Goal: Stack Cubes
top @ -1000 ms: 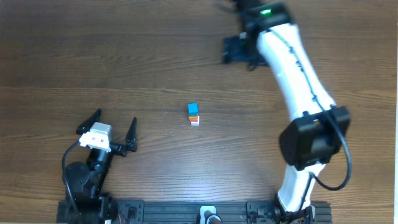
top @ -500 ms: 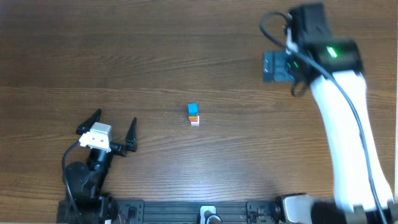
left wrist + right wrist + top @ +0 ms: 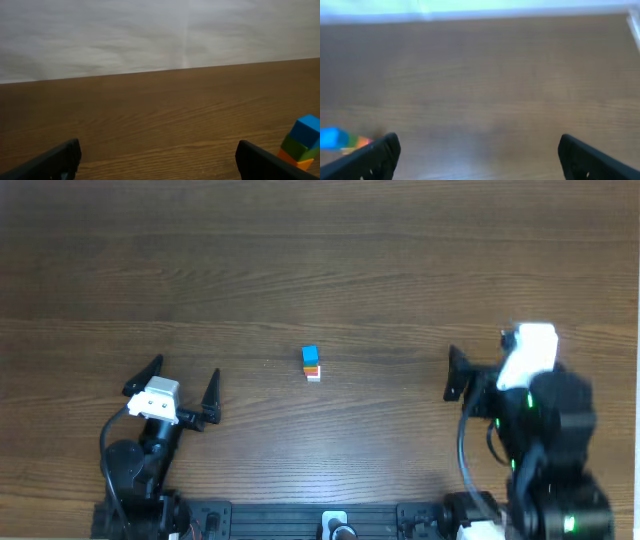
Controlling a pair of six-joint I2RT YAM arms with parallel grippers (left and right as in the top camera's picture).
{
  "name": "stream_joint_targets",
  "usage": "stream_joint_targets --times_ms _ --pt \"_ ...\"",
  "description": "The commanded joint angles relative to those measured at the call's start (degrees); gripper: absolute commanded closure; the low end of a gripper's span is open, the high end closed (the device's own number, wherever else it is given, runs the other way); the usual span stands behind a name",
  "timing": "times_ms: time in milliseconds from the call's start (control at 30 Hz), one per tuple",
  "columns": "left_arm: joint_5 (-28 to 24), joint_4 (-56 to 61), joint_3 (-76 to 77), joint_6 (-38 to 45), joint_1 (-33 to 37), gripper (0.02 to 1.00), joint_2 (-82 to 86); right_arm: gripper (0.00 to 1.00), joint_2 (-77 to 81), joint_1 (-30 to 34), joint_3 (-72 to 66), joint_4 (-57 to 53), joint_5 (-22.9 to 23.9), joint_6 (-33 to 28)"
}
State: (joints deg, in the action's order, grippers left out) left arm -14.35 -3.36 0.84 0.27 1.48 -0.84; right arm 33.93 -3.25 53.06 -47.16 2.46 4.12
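A small cube stack (image 3: pixel 311 364) stands at the table's middle, blue on top with orange and white showing below. In the left wrist view the cube stack (image 3: pixel 300 143) shows blue over green over orange. My left gripper (image 3: pixel 184 371) rests open near its base, left of the stack, with nothing between its fingers (image 3: pixel 60 159). My right gripper (image 3: pixel 488 366) is raised at the right, also open and holding nothing. Its wrist view catches the stack (image 3: pixel 340 139) off to one side, blurred.
The brown wooden table (image 3: pixel 320 260) stretches bare around the stack. A pale wall (image 3: pixel 160 30) rises behind the table's far edge. A black rail (image 3: pixel 330 520) runs along the near edge between the arm bases.
The right arm has pulled back from the far side of the table to a raised pose near its base at the right. The left arm and the stack stayed put.
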Motion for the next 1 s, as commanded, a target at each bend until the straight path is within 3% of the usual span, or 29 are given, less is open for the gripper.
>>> stream_joint_targets --times_ms 33,133,467,1000 --pt "0.48 0.31 -0.50 0.98 0.31 0.018 0.50 0.009 -10.73 0.92 -8.20 8.46 -3.82 -0.85" --pt "0.48 0.31 -0.50 0.98 0.31 0.020 0.50 0.007 -16.39 0.92 -13.44 13.81 -6.51 -2.99" --pt "0.50 0.31 -0.50 0.98 0.31 0.020 0.50 0.009 -33.99 3.41 -30.05 26.38 -6.51 -3.08" --pt "0.50 0.31 -0.50 0.98 0.31 0.018 0.50 0.009 -33.62 3.67 -44.26 42.16 -6.08 -5.05"
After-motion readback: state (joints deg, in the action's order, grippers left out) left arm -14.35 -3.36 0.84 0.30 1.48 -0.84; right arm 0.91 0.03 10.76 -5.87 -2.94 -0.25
